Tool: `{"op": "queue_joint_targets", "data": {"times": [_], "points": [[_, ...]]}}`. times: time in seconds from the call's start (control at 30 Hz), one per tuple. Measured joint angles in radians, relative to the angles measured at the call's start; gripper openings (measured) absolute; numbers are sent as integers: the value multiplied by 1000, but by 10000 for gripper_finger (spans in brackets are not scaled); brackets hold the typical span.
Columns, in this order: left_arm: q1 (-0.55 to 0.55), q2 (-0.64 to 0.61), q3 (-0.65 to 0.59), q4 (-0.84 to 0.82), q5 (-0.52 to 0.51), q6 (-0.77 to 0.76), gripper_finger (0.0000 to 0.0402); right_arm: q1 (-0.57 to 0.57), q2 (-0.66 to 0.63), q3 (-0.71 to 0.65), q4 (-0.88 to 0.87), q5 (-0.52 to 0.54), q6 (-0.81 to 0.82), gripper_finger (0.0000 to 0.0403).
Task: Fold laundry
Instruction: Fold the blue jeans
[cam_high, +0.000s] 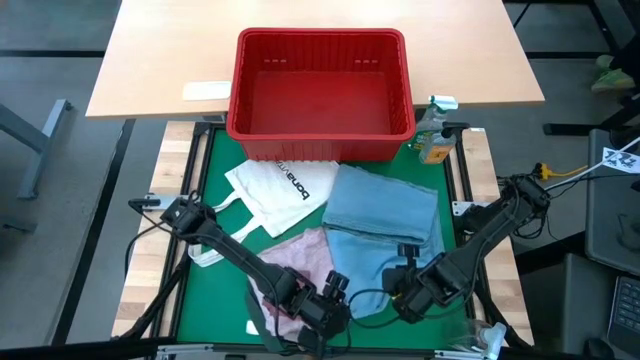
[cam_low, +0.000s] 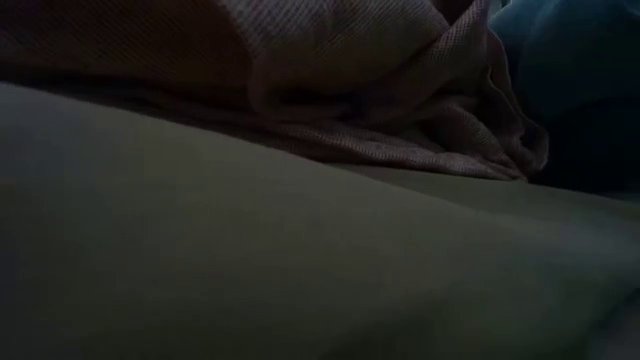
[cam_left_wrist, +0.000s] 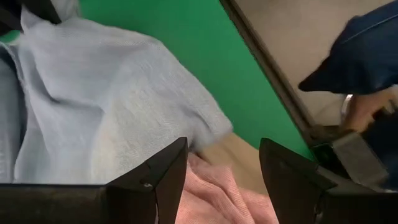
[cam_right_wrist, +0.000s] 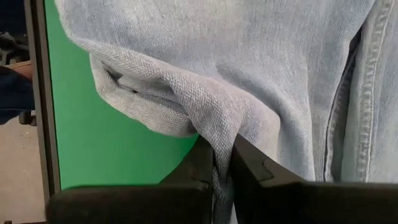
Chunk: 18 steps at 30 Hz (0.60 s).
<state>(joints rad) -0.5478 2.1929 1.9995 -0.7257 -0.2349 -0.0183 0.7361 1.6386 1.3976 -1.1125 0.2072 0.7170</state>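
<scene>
**Right pincer clamped on jeans, left pincer spread over pink top**

Nearest us, the left pincer (cam_high: 322, 318) gapes above the mottled pink top (cam_high: 300, 256). Just beside it, the right pincer (cam_right_wrist: 222, 163) is closed on a fold of the light blue denim jeans (cam_high: 385, 215). Farther back on the green desk (cam_high: 215, 160) we see a white tote bag (cam_high: 278, 193), then a red basket (cam_high: 322, 95) and a spray bottle (cam_high: 436, 128).

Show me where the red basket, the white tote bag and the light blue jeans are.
red basket (cam_high: 320, 42): high view, on its far rim.
white tote bag (cam_high: 283, 190): high view, on its printed front.
light blue jeans (cam_high: 385, 208): high view, middle of the folded denim.
</scene>
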Motion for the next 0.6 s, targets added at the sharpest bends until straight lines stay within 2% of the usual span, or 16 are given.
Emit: {"op": "queue_joint_targets", "data": {"times": [0.1, 0.43, 0.6], "points": [[-1, 0, -20, 40, -42, 2, 195, 2, 0, 3, 1, -2, -10, 26], [-12, 0, -155, 262, -57, 29, 195, 2, 0, 3, 1, -15, -12, 29], [-13, 0, -238, 379, -119, 54, 195, 2, -1, 3, 3, -16, -12, 27]]}}
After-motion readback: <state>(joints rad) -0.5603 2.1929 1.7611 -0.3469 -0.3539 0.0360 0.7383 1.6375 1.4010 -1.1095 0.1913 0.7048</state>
